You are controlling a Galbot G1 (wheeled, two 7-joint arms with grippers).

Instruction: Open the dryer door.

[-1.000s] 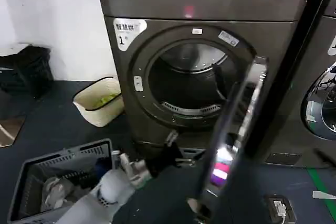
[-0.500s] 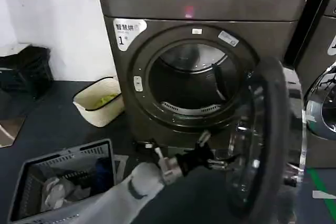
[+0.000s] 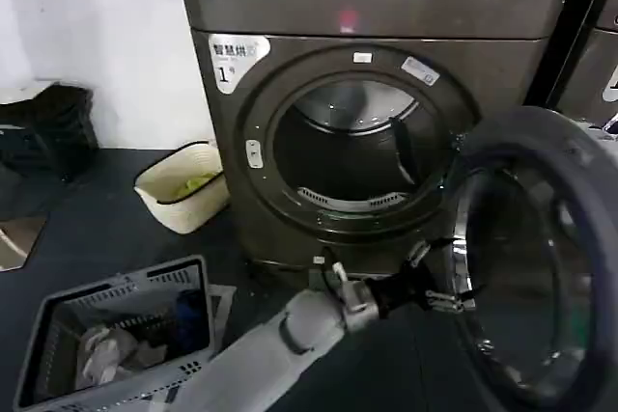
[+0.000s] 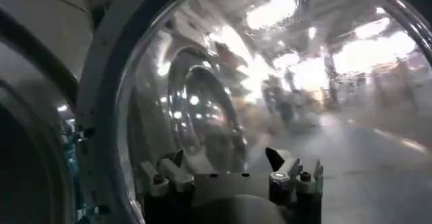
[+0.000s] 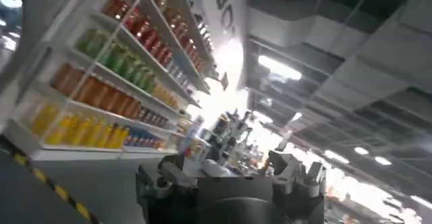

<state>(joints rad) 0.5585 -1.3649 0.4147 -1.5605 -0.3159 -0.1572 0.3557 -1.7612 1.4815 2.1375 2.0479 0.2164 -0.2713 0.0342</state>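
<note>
Swung wide since a second ago: dryer door (image 3: 541, 267) now at 4 o'clock of the dryer (image 3: 377, 123) opening, grey inner face outward. Left tool (image 3: 439, 282) unclenched, grasping nothing, against the door's rim. Right tool (image 5: 233, 178) idle, spread. Opening looks essentially complete

the dryer (image 3: 377, 7) mouth stands uncovered, a round dark hollow with nothing across it, so there is room to reach straight in from the front. the dryer door (image 3: 541, 258) hangs wide on the right of the mouth, its inner face turned this way, and it walls off that side. the left gripper (image 3: 435, 282) sits low beside the door's near rim, fingers apart, with its arm slanting across the floor in front of the machine. a grey basket (image 3: 116, 335) fills the near left floor; a cream basket (image 3: 183, 185) stands by the dryer's left corner, with bare floor between them.
</note>
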